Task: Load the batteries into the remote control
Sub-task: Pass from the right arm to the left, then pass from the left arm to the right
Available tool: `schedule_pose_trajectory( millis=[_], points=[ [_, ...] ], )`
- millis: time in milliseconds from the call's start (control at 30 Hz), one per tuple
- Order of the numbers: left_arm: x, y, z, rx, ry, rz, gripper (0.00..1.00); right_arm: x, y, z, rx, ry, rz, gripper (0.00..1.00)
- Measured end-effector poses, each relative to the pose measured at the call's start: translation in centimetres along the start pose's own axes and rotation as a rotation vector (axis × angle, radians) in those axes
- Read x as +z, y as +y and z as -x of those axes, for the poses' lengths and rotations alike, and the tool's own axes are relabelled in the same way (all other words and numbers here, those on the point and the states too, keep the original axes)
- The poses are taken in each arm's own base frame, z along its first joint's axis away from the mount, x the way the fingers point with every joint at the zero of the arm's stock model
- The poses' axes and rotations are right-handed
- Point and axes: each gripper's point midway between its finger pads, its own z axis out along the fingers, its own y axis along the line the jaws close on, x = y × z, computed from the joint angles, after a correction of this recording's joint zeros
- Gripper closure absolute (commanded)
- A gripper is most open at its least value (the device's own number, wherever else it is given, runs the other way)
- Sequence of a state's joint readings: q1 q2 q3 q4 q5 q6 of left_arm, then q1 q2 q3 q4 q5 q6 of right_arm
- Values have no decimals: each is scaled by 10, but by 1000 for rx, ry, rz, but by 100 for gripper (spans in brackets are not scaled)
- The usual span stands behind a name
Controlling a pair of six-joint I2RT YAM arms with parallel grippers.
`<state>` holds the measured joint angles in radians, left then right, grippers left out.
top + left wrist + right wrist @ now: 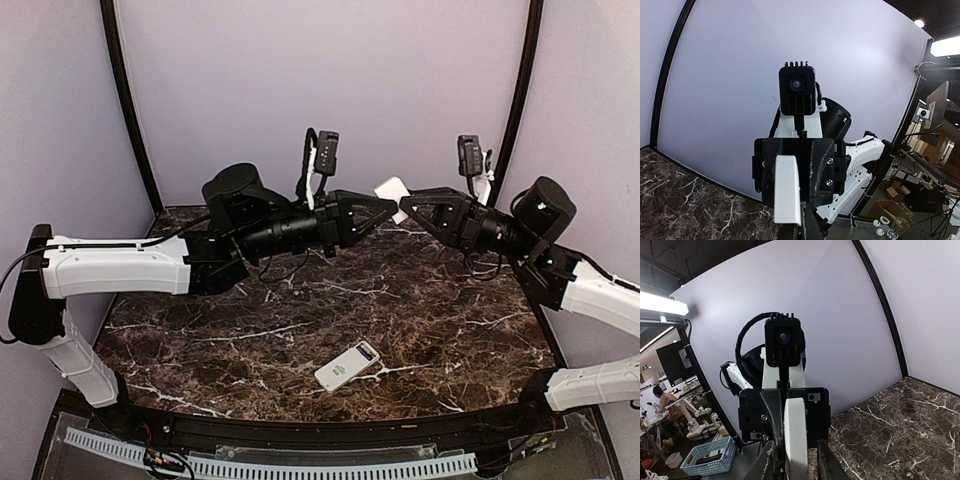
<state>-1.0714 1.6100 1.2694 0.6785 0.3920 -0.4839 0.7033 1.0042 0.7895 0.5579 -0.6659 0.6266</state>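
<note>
Both arms meet in the air over the far middle of the desk. The left gripper (pixel 390 208) looks clamped on a white cover plate (pixel 392 190), while the right gripper (pixel 410 208) has its fingers spread either side of it. The remote control (pixel 347 366) lies near the near edge, right of centre; no batteries are visible. Judged a handover: the left should pinch squarely as the right releases.
</note>
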Motion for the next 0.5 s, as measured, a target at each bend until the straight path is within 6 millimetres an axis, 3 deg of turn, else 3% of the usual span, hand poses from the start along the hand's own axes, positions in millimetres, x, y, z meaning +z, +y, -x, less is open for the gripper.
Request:
schedule_pose_trajectory(
  millis=[133, 233, 367, 500],
  points=[
    [-1, 7, -7, -19, 25, 27, 100, -1, -7, -13, -90, 87, -47, 14],
    [-7, 26, -20, -71, 80, 84, 100, -10, -5, -11, -257, 149, -102, 2],
    [-23, 59, -46, -170, 180, 183, 100, -29, 4, -5, -514, 184, -153, 1],
    [-39, 80, -73, -240, 289, 263, 100, -38, -2, -15, -764, 275, -171, 1]
  ],
)
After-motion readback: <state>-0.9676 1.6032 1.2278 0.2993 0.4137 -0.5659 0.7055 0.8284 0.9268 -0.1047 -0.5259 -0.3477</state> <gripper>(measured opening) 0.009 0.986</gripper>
